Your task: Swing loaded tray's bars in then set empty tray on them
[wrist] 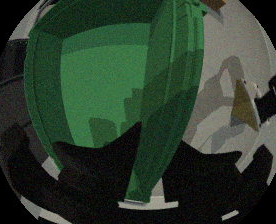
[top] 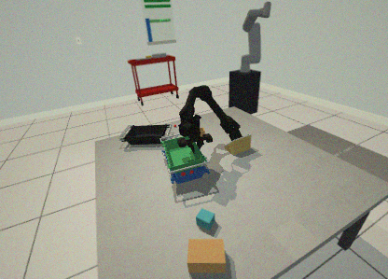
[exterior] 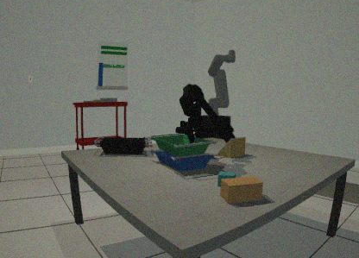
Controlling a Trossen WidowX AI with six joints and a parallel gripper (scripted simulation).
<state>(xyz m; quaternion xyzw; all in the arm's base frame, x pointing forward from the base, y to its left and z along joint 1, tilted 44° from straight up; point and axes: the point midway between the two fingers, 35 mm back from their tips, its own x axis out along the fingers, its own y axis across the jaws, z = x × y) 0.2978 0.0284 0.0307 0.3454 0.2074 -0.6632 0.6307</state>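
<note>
The green tray [top: 182, 154] [exterior: 181, 150] [wrist: 99, 85] is empty and roughly level. My gripper [top: 193, 146] [exterior: 192, 140] [wrist: 148, 126] is shut on its side wall. The blue tray [top: 199, 174] [exterior: 183, 163] stands on the table directly below, with small red blocks [top: 183, 174] showing near its rim. The green tray overlaps it from above; whether they touch is unclear. Pale wire shows along the green tray's near end, and a thin pale outline lies in front of the blue tray near the table. Which bars cross the blue tray is hidden.
A black tray [top: 145, 134] [exterior: 123, 146] with wire ends stands at the left. A yellow wedge [top: 239, 146] [exterior: 235, 147] [wrist: 243, 107] is beside the arm's base. A teal block [top: 205, 218] [exterior: 226, 179] and an orange block [top: 206, 255] [exterior: 242, 190] lie towards the front.
</note>
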